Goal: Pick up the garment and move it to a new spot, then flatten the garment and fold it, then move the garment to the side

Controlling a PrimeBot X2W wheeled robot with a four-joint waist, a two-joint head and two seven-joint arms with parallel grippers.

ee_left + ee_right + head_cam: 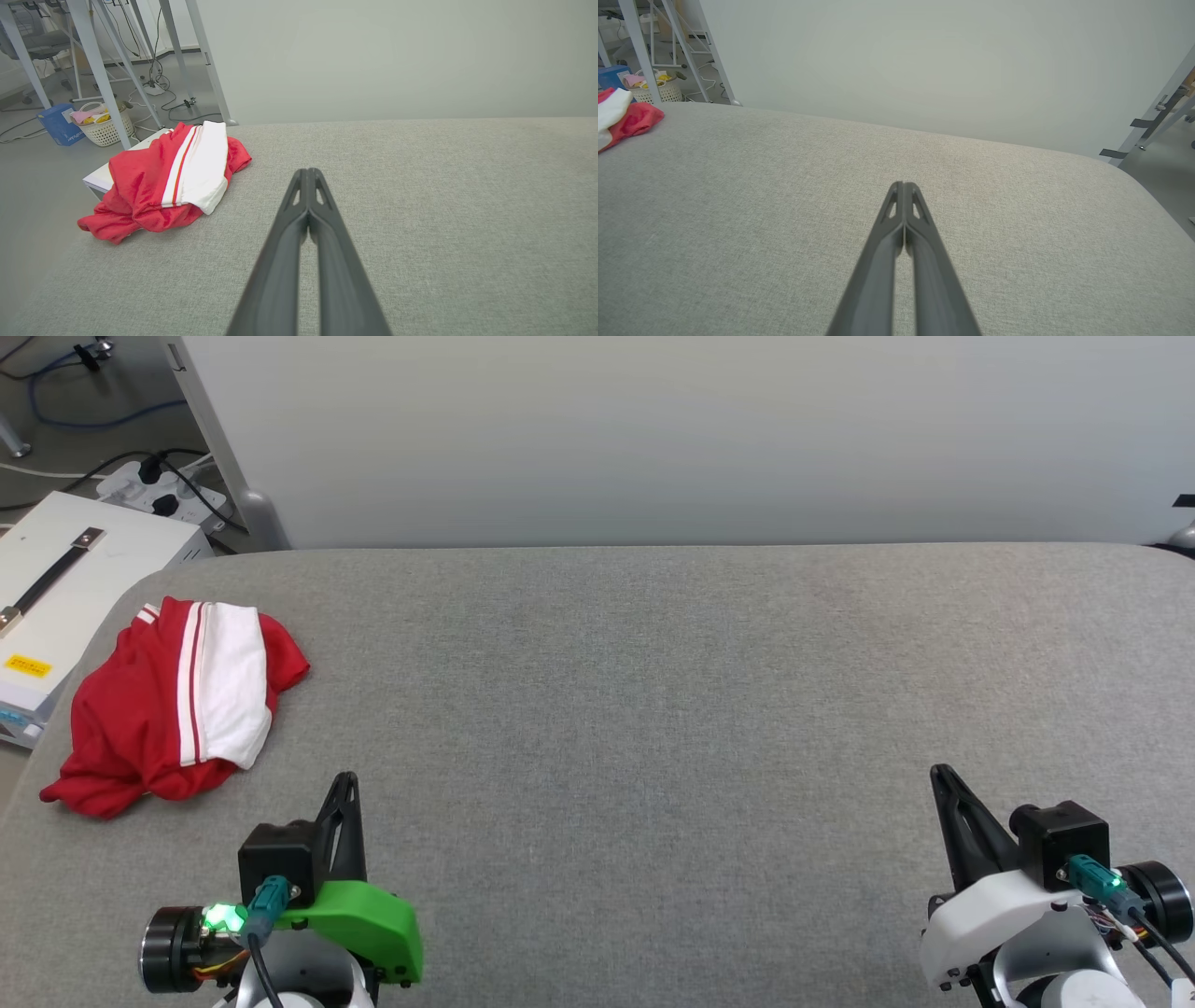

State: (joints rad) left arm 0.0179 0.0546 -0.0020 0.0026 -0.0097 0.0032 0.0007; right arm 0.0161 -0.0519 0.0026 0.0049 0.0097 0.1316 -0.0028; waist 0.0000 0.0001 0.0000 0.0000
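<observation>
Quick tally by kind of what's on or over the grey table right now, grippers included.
Clothing: 1, the garment, red and white, crumpled at the far left.
Grippers: 2, the left gripper and the right gripper, both shut and empty.
Total: 3

We see the garment [140, 719] in bright red, with a white sleeve edged in thin red-and-white stripes, against the plain flecked grey cloth of the table [653, 691]. Our left gripper [347, 782] has black fingers on a vivid green shell with a glowing green light, and our right gripper [938, 773] has black fingers on a white shell. The box [93, 569] is white with a black strap and a yellow label.
</observation>
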